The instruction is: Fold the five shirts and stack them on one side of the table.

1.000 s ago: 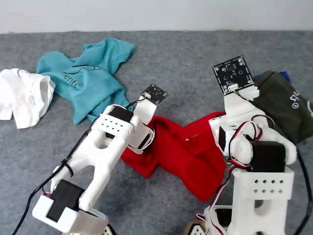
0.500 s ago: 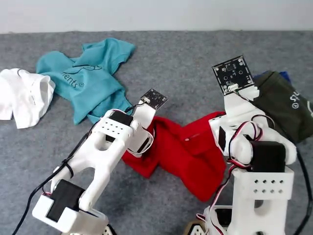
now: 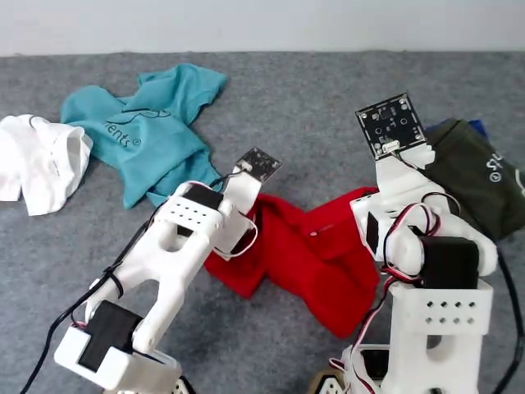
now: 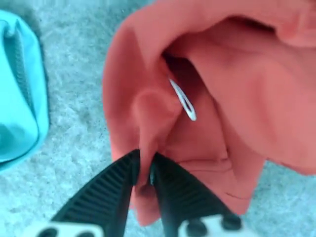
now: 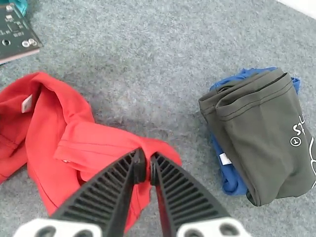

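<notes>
We have two grippers on one red shirt. The left gripper is pinched shut on a small fold of the red cloth, and the fold sticks up between its tips. The right gripper is closed too, and it looks like it has the other edge of the same shirt between its tips. We think each gripper holds one side so the shirt can be pulled flat or folded over, because one gripper alone would just drag it in a heap. The shirt lies bunched on the desk between the two grippers, so it is not folded yet.

Just to the right of the right gripper, a dark shirt sits folded on top of a blue shirt. That looks like the start of the pile, at one side where it is out of the way. Beyond the left gripper and to its left, a teal shirt lies crumpled, and a white shirt lies farther out, well apart from both grippers. These two wait their turn.
</notes>
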`<control>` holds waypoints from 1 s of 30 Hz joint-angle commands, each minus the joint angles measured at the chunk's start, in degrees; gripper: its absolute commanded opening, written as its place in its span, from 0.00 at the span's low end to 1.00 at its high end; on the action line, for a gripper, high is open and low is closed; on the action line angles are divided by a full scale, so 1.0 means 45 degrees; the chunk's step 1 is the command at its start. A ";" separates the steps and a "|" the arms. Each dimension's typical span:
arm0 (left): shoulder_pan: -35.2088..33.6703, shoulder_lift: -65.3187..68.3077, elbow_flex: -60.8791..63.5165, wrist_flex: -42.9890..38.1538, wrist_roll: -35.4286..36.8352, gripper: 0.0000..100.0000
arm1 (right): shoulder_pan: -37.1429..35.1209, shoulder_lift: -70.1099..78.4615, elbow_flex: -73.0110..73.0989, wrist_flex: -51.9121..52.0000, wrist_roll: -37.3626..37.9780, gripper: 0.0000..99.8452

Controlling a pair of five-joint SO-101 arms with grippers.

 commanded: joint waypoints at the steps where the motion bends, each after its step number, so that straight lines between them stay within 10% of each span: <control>1: -0.0078 -0.0234 -0.1612 0.1368 -0.0195 0.01 | 0.0068 -0.0088 -0.0059 -0.0205 0.0098 0.01; 14: -0.3595 -0.0254 -1.0188 0.7697 -0.0195 0.01 | 0.0166 0.0029 -0.1231 -0.0557 0.0039 0.01; 30: -0.4454 -0.5978 -1.1927 0.7756 -0.0156 0.01 | 0.1397 -0.0088 -1.0452 0.2530 -0.1172 0.01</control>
